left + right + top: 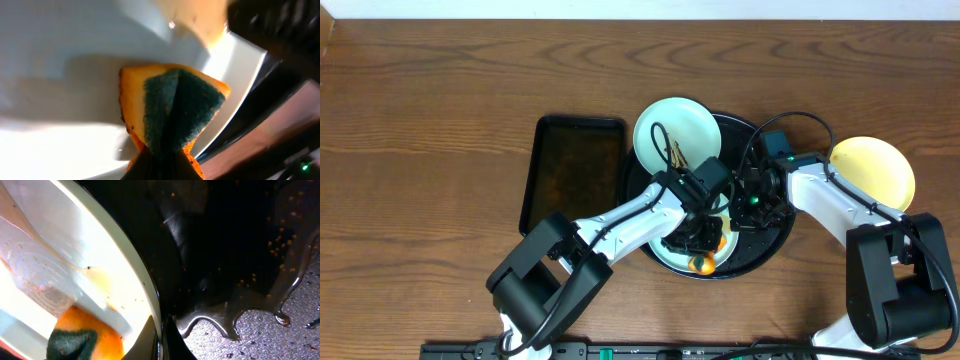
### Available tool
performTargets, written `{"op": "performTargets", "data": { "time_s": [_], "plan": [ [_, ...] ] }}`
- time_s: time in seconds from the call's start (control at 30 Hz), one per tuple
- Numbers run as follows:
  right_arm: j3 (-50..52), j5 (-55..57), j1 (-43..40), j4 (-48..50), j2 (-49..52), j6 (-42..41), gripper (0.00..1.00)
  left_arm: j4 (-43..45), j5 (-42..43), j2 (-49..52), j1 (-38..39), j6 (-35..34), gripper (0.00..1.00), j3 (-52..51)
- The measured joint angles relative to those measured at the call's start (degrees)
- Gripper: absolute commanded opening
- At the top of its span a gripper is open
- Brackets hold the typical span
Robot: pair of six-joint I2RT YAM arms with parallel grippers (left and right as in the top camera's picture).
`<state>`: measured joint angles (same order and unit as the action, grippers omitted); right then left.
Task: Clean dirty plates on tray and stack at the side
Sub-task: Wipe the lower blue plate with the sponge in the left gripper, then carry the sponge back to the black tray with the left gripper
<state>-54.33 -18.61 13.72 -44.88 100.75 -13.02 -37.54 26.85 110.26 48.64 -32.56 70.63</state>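
Sponge (172,107) was pinched in the left gripper (161,162). The jaws were closed tight on its near end, green scrub face and yellow-orange body bulging out past the fingertips. It was pressed onto the pale inner surface of the near plate (672,258), which sat in the near part of the round tray (772,238), just inside its rim.

Right gripper (160,336) was clamped on that same plate's right edge, one finger above the rim and one below it. Nothing else was in its grip. From the right wrist view the sponge showed as an orange and green lump at the near left of the plate. Dark liquid (235,280) with brown specks was pooled on the tray floor beside the rim.

Far plate (676,134) was pale mint with brown smears and the left arm's cable passing over it. It lay at the far left of the tray, overhanging the rim there, whether tilted or flat I couldn't tell.

Yellow plate (873,172) was off the tray, flat on the wood table (420,100) to the right, well apart from the other two and close to the right arm's forearm.

Rectangular tray (574,176) lay on the table just left of the round one — edges near touching, nothing on it that I could make out.
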Motion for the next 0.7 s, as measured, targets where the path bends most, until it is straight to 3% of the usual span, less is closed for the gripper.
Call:
{"op": "performTargets", "data": {
  "time_s": [0.3, 0.7],
  "plan": [
    [0.00, 0.00, 0.00, 0.00, 0.00, 0.00, 0.01, 1.16, -3.85, 0.00, 0.20, 2.54, 0.08, -0.04],
    [0.00, 0.02, 0.00, -0.04, 0.00, 0.00, 0.01, 5.95, -18.82, 0.00, -5.40, -3.52, 0.07, -0.07]
  ]
}}
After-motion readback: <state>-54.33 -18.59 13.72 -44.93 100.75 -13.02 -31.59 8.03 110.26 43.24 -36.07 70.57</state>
